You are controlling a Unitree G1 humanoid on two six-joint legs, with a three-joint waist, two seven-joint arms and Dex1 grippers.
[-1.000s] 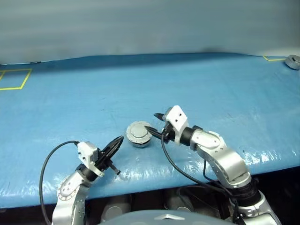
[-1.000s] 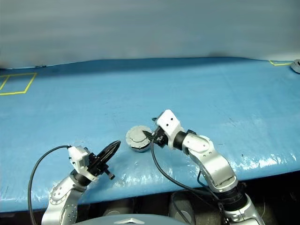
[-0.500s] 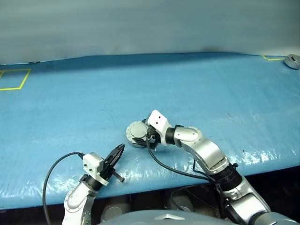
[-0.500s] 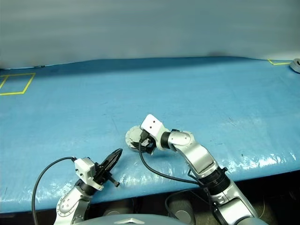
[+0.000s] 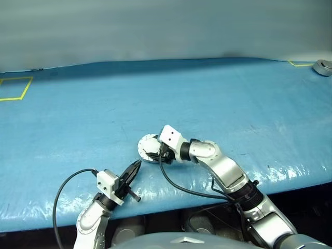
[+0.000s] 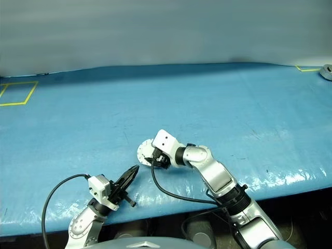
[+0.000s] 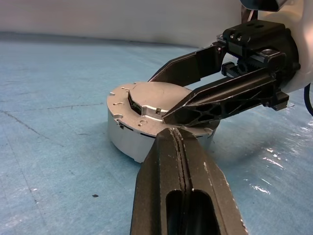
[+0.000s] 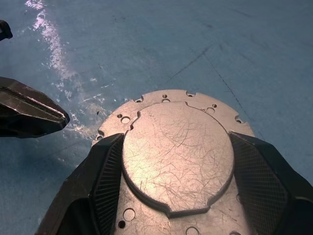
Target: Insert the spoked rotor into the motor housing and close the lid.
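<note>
On the left, near the front edge of the blue tabletop (image 5: pixel 218 98), the left gripper (image 5: pixel 136 166) lies low with its jaws pressed together into one black point, holding nothing. That point aims toward the motor housing (image 5: pixel 146 148) and stops just short of it; in the left wrist view the closed tips sit just in front of the housing's silver side wall, whether touching it or not cannot be told.

The motor housing (image 7: pixel 146 127) is a short round silver-grey case standing flat on the tabletop, near the front edge and a little left of the middle. Its top face is scratched metal with a raised central plate and small holes round the rim.

To its right, the right gripper (image 8: pixel 177 161) reaches in from the right and angles down over the housing. Its jaws stand apart, one black ribbed finger (image 8: pixel 105 176) on each side of the raised central plate, over the holed rim. The fingers lie close beside the plate's edges; whether they press on it cannot be told.

Far off at the tabletop's back right corner lies a small grey round part (image 5: pixel 323 67) beside a yellow tape mark (image 5: pixel 301 64).
</note>
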